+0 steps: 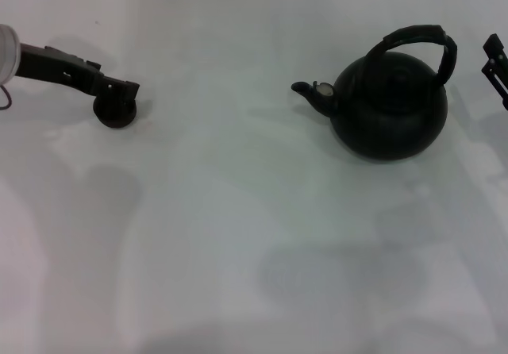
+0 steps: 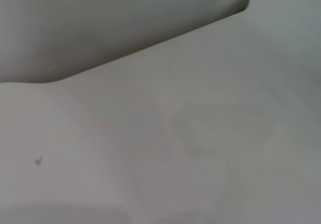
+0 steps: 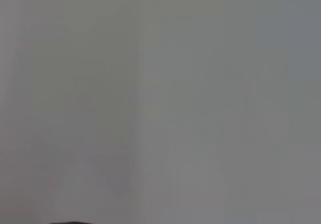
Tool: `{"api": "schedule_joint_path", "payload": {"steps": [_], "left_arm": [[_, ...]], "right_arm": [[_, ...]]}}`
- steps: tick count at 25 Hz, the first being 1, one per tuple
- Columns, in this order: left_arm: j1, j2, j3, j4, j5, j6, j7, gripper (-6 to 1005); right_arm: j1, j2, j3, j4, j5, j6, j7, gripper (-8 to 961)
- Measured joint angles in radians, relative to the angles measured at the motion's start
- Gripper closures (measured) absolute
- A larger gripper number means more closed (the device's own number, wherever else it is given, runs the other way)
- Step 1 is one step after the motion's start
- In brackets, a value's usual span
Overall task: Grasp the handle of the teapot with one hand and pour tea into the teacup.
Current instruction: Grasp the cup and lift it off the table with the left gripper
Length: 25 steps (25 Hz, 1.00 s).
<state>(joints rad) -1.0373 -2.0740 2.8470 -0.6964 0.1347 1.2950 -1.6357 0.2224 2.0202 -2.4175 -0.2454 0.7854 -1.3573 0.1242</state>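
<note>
Left claw open by the teacup; teapot well apart.

A plain white counter carries everything here, its surface smooth and matte with faint soft shadows across the near part. Its far edge shows at the top of the head view, where a rounded pale border runs along it. Two things rest directly on it. The teapot stands upright toward the right, round and matte black, its short spout pointing to the robot's left and its arched handle rising over the lid. The teacup, small, round and black, sits well apart from it, far over on the left. A wide stretch of counter separates them.
</note>
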Motion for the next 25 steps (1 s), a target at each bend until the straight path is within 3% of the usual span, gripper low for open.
{"api": "schedule_joint_path", "payload": {"steps": [25], "left_arm": [[-0.004, -0.002, 0.0, 0.076, 0.054, -0.068, -0.006, 116]], "right_arm": [[-0.002, 0.0, 0.0, 0.008, 0.0, 0.0, 0.001, 96]]}}
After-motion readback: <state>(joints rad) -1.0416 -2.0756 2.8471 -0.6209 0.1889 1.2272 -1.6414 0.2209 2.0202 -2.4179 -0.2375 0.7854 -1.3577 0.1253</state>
